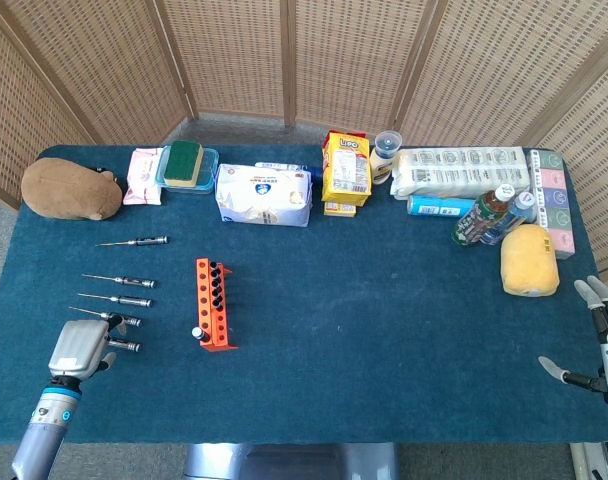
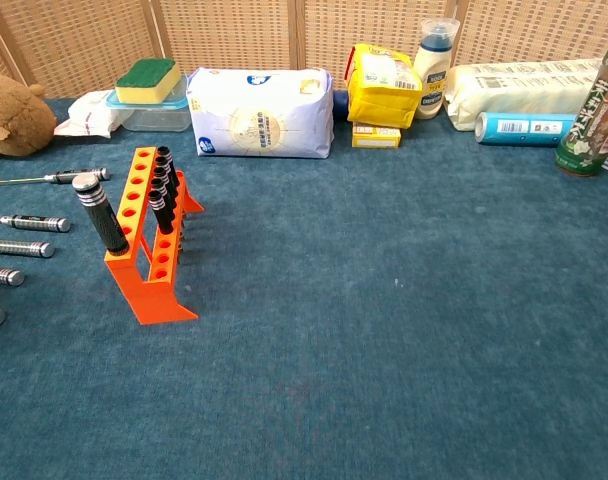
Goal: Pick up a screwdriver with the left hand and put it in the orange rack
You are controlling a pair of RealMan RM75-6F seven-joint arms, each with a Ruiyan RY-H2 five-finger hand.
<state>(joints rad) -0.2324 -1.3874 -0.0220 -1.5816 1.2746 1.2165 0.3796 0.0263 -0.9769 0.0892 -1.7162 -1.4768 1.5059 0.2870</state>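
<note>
Woven wicker screens (image 1: 284, 60) behind a table under blue cloth (image 1: 384, 330). Orange rack (image 1: 213, 303) upright on the cloth toward the near left, with black-handled drivers standing in several of its holes and one larger silver-capped handle (image 2: 99, 212) leaning at its near end. Five loose screwdrivers lying in a column to the left of the rack, tips pointing away from it: the farthest (image 1: 134, 241) level with a spot just behind the rack, the next three (image 1: 122, 281) (image 1: 118, 299) (image 1: 112, 318) alongside it, the nearest (image 1: 122, 346) level with the rack's near end. Left hand (image 1: 77, 348) just left of the rack's near end, lying over the shaft of that nearest screwdriver, back of the hand turned up; could not tell whether the fingers were clamped on the shaft or merely resting above it. Right hand (image 1: 599, 345) far to the right of the rack at the table's near right edge, fingers spread apart, holding nothing. Well behind the rack along the far edge: brown plush toy (image 1: 69, 188), sponge on a clear box (image 1: 187, 164), white bag (image 1: 265, 193), yellow packet (image 1: 346, 168). Farther right of the rack: bottles (image 1: 489, 215) and a yellow sponge (image 1: 529, 260).
</note>
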